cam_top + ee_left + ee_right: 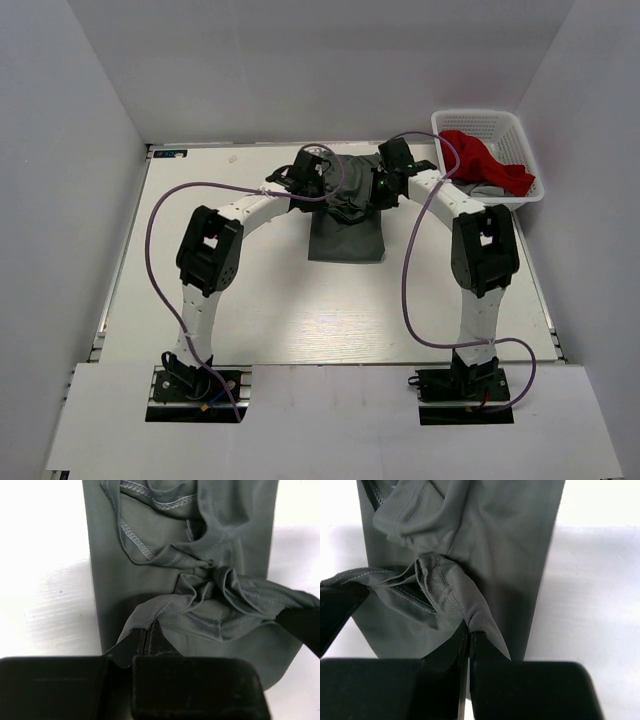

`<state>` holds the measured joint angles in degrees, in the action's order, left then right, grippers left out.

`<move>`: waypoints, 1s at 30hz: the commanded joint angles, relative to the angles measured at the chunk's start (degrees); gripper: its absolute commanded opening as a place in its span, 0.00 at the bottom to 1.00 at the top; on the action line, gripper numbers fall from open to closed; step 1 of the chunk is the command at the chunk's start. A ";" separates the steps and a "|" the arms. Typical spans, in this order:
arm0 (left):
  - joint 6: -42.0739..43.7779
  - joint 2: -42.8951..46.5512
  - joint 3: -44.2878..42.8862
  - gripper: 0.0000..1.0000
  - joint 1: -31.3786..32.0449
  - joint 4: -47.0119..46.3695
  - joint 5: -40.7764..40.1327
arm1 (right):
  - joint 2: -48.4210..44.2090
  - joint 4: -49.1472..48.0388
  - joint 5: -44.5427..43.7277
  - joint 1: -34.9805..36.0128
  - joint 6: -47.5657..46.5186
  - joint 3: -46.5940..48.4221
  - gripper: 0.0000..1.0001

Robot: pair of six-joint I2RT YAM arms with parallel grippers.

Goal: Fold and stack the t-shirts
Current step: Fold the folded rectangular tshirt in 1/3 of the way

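Olive-grey t-shirt [347,238] handles soft and limp, so hold its hem. Your left gripper [148,637] and right gripper [469,632] are clamped on it.

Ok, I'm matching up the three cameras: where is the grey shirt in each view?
Top: grey shirt, centre, slightly toward the back.
Left wrist: fills the centre; left gripper pinches its edge at the bottom.
Right wrist: fills the centre-left; right gripper pinches its edge at the bottom.
Shared landmark: the bunched fold strung between the grippers.

Bright overhead light; the table [40,555] glares white in wrist views, shadows soft.
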<state>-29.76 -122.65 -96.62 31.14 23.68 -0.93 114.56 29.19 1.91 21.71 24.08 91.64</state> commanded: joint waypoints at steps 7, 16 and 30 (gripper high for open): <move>1.28 -2.85 -5.76 0.41 -2.13 -4.61 1.98 | 4.43 -4.05 5.21 -2.81 -0.78 5.91 0.26; 2.34 -3.50 -18.88 1.00 -5.65 0.84 2.69 | 4.27 -4.84 11.27 -5.46 -6.22 11.91 0.90; -3.28 31.93 37.34 1.00 -4.42 -9.25 8.29 | -11.63 -11.88 18.13 -0.45 -8.79 -16.38 0.90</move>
<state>-30.46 -95.68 -66.24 26.24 17.54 2.57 105.62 19.42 16.97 19.53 16.23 77.80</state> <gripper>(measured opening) 0.995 0.904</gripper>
